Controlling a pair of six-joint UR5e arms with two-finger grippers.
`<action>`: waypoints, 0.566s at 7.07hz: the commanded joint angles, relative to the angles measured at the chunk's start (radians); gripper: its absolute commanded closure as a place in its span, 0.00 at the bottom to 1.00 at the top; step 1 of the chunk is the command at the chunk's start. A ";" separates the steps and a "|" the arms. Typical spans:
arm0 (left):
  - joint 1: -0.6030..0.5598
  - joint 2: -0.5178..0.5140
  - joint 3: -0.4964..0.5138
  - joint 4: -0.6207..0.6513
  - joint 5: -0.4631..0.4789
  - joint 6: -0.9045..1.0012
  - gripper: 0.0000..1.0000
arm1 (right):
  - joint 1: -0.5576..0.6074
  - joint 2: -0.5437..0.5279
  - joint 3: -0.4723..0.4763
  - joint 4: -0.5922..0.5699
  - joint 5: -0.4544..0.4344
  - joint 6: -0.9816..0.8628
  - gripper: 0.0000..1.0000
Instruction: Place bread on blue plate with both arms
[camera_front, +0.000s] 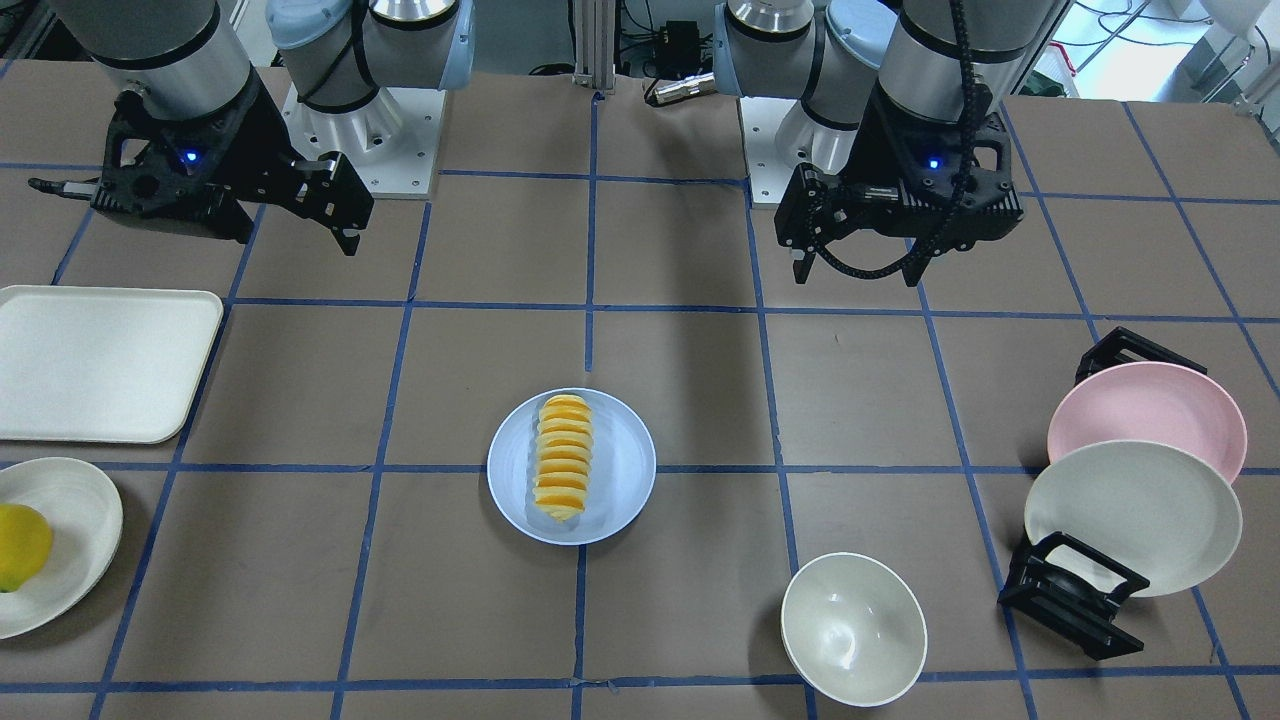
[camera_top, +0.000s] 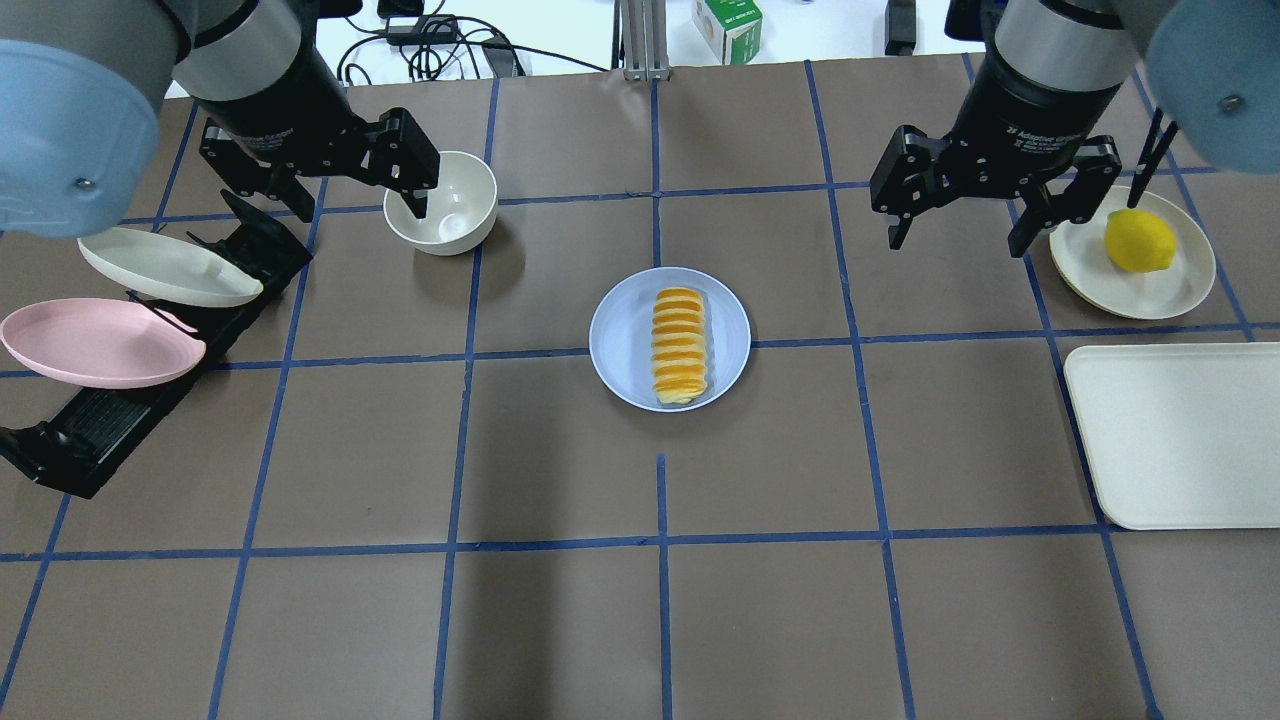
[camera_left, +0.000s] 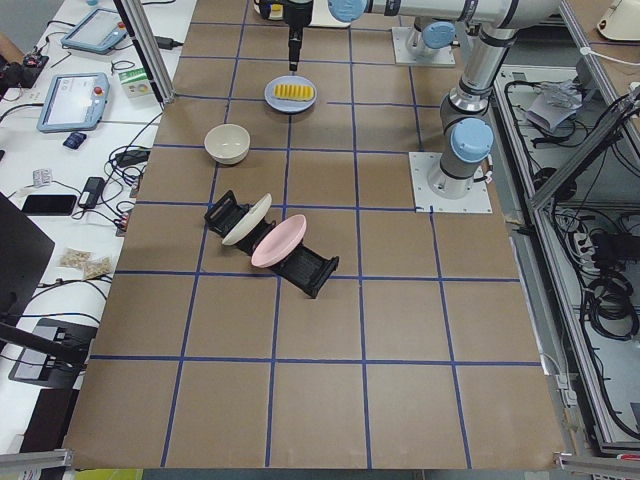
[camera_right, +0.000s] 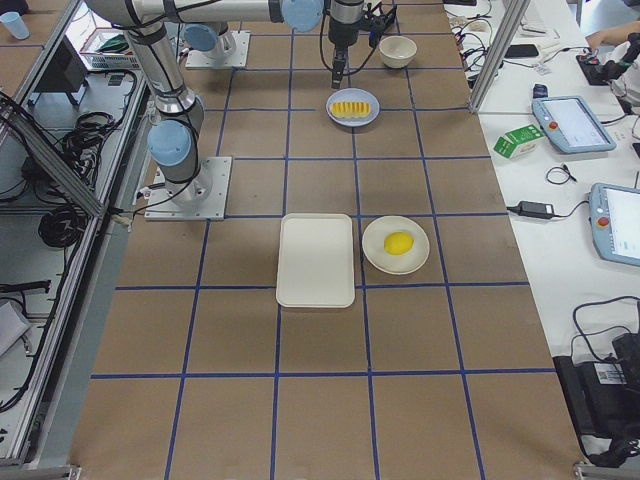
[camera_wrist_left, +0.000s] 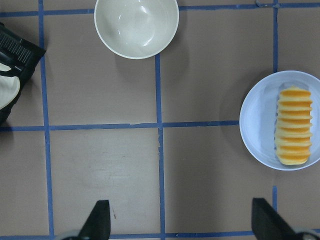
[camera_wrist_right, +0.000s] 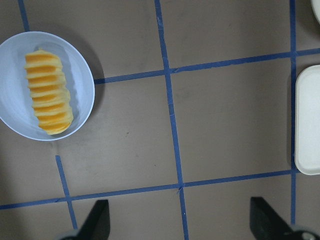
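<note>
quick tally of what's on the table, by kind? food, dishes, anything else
Bread: 1
Lemon: 1
Rack: 1
Plates: 4 (blue plate, pink plate, cream plate in the rack, cream plate under the lemon)
Bowl: 1
Tray: 1
Total: 9

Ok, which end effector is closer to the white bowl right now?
Left. The left end effector hangs raised on the same side of the blue plate as the white bowl; the right end effector is over the opposite side.
</note>
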 joint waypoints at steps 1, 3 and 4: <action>0.000 0.000 0.000 0.000 0.000 0.000 0.00 | 0.000 0.000 0.001 -0.002 -0.003 0.001 0.00; 0.000 0.000 0.000 0.000 0.000 0.000 0.00 | 0.000 0.000 0.002 -0.002 0.000 0.002 0.00; 0.000 0.000 0.000 0.000 0.000 0.000 0.00 | 0.000 0.000 0.002 -0.002 -0.011 -0.001 0.00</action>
